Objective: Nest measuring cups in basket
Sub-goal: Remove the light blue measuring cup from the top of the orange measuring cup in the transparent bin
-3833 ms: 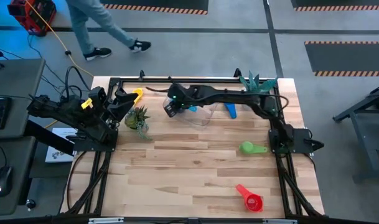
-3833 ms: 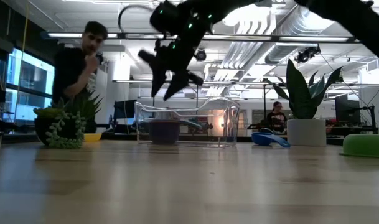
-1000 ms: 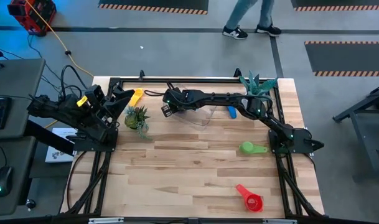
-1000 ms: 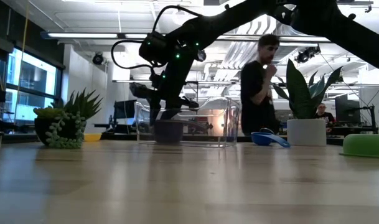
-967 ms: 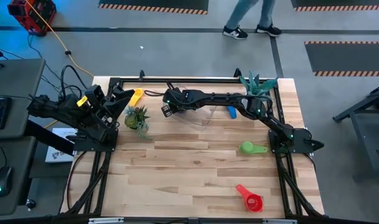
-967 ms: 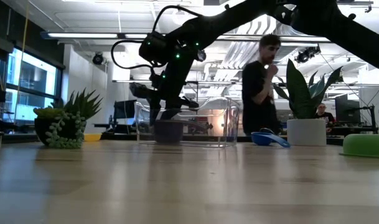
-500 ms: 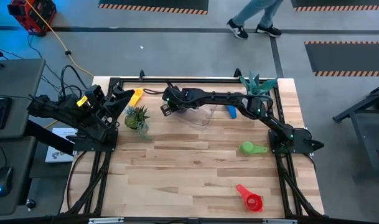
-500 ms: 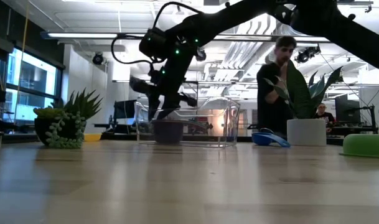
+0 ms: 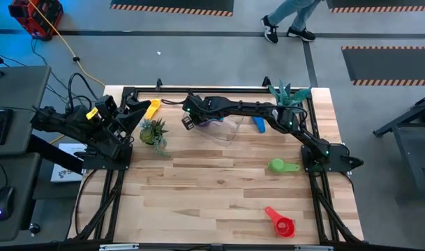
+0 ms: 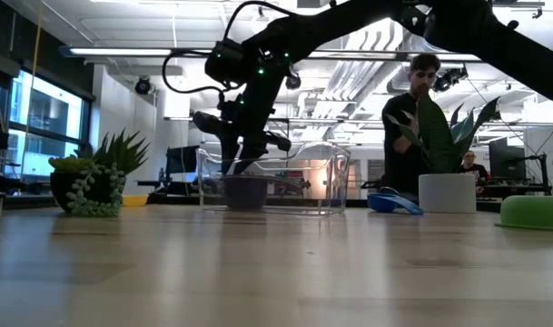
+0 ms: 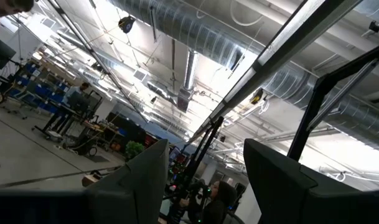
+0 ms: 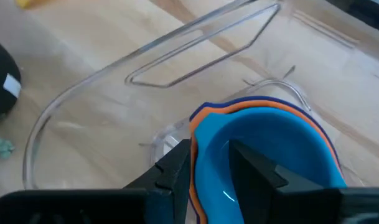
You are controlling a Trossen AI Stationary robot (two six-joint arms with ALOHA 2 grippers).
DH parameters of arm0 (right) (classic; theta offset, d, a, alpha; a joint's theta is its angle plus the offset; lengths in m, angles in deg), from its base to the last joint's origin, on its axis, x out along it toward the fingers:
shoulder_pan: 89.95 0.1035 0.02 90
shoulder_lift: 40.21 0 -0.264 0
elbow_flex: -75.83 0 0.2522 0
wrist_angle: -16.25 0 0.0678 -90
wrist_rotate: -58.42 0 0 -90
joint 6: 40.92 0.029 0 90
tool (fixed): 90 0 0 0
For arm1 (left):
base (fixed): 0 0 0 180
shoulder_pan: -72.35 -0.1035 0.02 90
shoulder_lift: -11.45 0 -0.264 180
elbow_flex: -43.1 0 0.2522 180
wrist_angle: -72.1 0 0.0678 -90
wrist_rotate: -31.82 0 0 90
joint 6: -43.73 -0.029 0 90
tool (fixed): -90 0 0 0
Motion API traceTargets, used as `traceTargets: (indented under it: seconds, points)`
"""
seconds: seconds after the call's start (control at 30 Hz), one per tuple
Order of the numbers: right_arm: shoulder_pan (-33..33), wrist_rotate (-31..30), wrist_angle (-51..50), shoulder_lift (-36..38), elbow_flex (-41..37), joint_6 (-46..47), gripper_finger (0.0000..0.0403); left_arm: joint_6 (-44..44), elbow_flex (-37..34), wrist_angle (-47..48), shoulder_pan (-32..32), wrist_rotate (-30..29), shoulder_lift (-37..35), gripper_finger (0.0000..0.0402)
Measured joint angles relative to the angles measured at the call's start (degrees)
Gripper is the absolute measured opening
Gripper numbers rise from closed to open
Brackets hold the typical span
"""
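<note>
The clear basket [image 9: 229, 130] stands at the table's far middle. On its floor sits a nested stack [image 10: 246, 193]: a light blue cup [image 12: 270, 149] inside an orange cup [image 12: 301, 111], inside a dark blue one. My right gripper [image 12: 211, 152] reaches down into the basket, open, its fingers either side of the light blue cup's rim. A yellow cup [image 9: 153, 107], a blue cup [image 9: 259, 125], a green cup [image 9: 280, 166] and a red cup [image 9: 280, 224] lie on the table. My left gripper [image 11: 205, 180] waits open at the far left, pointing up. My right gripper comes slanting down from the table's right side. One finger [image 12: 173, 165] stands outside the light blue cup's rim [image 12: 197, 146] and the other [image 12: 257, 168] inside the bowl. Blue shows between wall and inner finger. Whether the outer finger touches the rim, I cannot tell.
A small potted plant [image 9: 154, 132] stands left of the basket, near the yellow cup. A taller plant in a white pot [image 9: 289, 94] stands at the far right corner. Bare wood fills the table's middle and near left. A person stands behind the table [image 10: 412, 118].
My right gripper has rolled a little about its own axis and its wrist has come down, with the fingers now inside the basket. The stack of cups has stayed on the basket's floor. Behind the table a person has walked toward the right.
</note>
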Motion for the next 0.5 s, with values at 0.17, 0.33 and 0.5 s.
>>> traceTargets:
  seconds: [0.17, 0.33, 0.5]
  points:
    - [0.0, 0.0, 0.0, 0.0, 0.0, -1.6, 0.0099, 0.0, 0.0, 0.0, 0.0, 0.0, 0.0, 0.0200]
    - [0.0, 0.0, 0.0, 0.0, 0.0, -2.5, 0.0099, 0.0, 0.0, 0.0, 0.0, 0.0, 0.0, 0.0200]
    - [0.0, 0.0, 0.0, 0.0, 0.0, -1.5, 0.0097, 0.0, 0.0, 0.0, 0.0, 0.0, 0.0, 0.0200]
